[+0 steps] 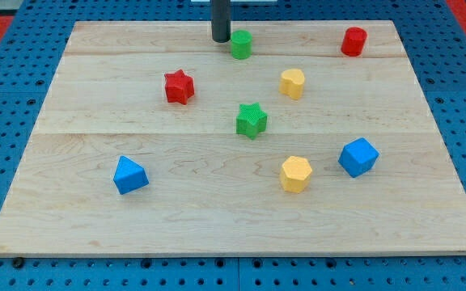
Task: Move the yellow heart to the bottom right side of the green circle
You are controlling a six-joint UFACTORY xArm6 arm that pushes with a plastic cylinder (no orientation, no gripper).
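Heart (292, 83), yellow, toward view's bottom right of my tip (221, 40); pincer out of view.

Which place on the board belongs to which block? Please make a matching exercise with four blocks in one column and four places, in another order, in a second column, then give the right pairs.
Blocks:
1. green circle
2. red star
3. blue triangle
4. green star

Places:
A. near the view's bottom left
B. near the middle of the board
C. at the view's top, just right of my tip
D. upper left of the green star

Pairs: 1-C, 2-D, 3-A, 4-B
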